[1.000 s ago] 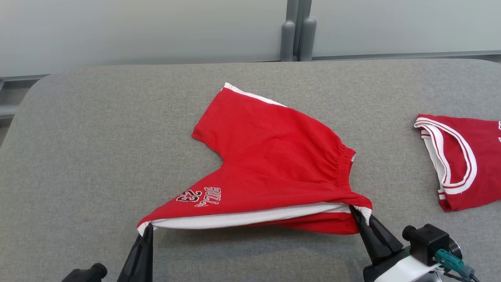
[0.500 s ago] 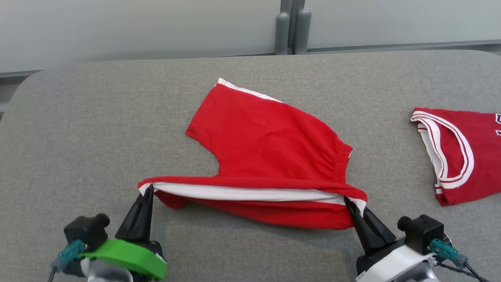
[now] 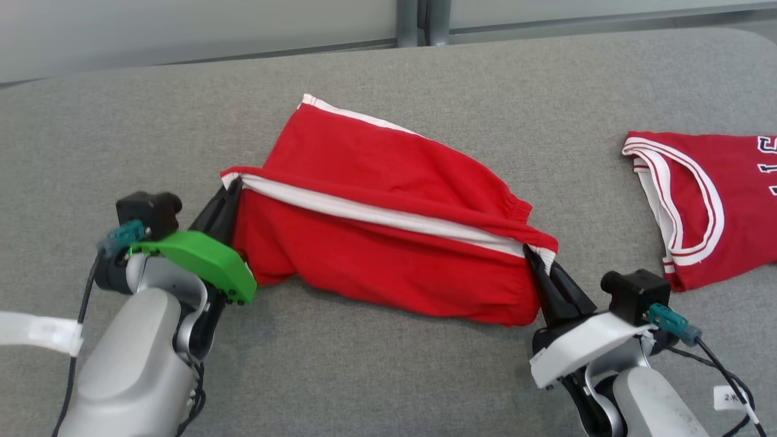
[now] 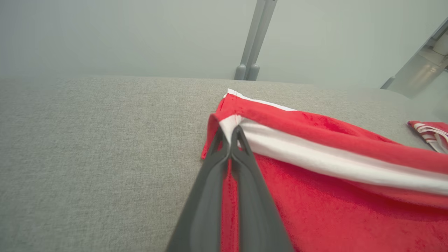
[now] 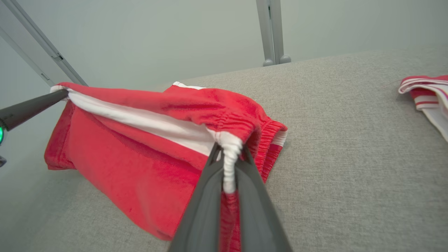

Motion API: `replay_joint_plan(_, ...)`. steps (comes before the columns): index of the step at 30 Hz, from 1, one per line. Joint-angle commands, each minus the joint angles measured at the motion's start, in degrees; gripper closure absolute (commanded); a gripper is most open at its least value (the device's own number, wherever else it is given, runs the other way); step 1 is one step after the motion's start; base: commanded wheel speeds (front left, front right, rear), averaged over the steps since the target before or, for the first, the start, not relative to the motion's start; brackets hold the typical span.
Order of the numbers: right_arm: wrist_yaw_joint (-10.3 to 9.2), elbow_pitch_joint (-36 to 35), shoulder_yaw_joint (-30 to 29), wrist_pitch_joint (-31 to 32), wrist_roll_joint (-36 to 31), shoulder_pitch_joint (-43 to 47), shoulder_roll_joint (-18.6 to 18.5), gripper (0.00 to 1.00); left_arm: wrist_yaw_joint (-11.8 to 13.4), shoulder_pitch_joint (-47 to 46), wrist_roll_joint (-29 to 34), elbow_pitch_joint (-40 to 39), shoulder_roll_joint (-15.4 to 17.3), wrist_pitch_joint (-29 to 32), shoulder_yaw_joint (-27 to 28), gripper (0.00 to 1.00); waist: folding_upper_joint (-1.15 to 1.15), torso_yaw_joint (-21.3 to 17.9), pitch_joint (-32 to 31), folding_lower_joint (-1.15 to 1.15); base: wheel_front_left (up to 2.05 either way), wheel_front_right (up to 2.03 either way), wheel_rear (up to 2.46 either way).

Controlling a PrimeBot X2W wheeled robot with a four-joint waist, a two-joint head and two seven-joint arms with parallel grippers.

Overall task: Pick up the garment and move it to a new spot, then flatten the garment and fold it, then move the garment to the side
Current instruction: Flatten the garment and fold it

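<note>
The garment (image 3: 376, 200) is a pair of red shorts with a white side stripe, lying across the grey table. Its near edge is lifted off the surface and stretched between my two grippers, the cloth below hanging in a fold. My left gripper (image 3: 234, 184) is shut on the hem corner of the garment (image 4: 315, 154); the left gripper (image 4: 231, 130) pinches the white stripe's end. My right gripper (image 3: 530, 253) is shut on the elastic waistband corner, which my right gripper (image 5: 229, 148) pinches in the right wrist view, where the garment (image 5: 140, 147) sags toward the table.
A second red jersey (image 3: 710, 200) with white trim lies at the table's right, also seen as the jersey (image 5: 427, 94) in the right wrist view. A grey post (image 3: 419, 21) stands behind the table's far edge. Bare grey tabletop (image 3: 121, 133) spreads left.
Both grippers have lowered the held edge slightly and carried it away from me over the rest of the garment, the left one farther. The printed leg has turned under. The head camera has tilted down.
</note>
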Motion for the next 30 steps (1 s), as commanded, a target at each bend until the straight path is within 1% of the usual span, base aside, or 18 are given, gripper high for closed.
replay_joint_plan(1,-0.02,1.15,-0.13,0.1,-0.84,-2.56,0.48,1.0,-0.62,-4.33,0.92,3.37,-0.22,0.45,-0.39,1.0,0.61,-2.53,3.02,0.0,0.0,0.0,0.0)
replay_joint_plan(7,-0.02,5.07,-1.17,-0.43,-1.38,-8.52,1.37,1.0,-1.7,-14.59,2.24,13.08,-1.39,1.29,-1.88,1.0,0.61,-5.27,6.93,0.0,0.0,0.0,0.0)
replay_joint_plan(12,-0.02,9.12,-0.43,-1.88,2.37,-13.25,1.47,1.0,-2.27,-21.69,3.46,20.02,-2.56,1.64,-3.2,1.0,0.61,-7.06,9.74,0.0,0.0,0.0,0.0)
replay_joint_plan(13,-0.02,9.12,-0.43,-1.88,2.37,-13.25,1.47,1.0,-2.27,-21.69,3.46,20.02,-2.56,1.64,-3.2,1.0,0.61,-7.06,9.74,0.0,0.0,0.0,0.0)
replay_joint_plan(21,-0.02,17.4,2.43,-5.04,6.66,-20.32,1.46,1.0,-2.75,-29.92,4.71,29.32,-3.49,1.44,-4.85,1.0,0.61,-9.02,12.24,0.0,0.0,0.0,0.0)
replay_joint_plan(30,-0.02,22.95,4.9,-7.12,8.09,-24.61,1.46,1.0,-3.16,-33.94,4.97,36.05,-4.71,-0.07,-6.25,1.0,0.61,-9.45,12.8,0.0,0.0,0.0,0.0)
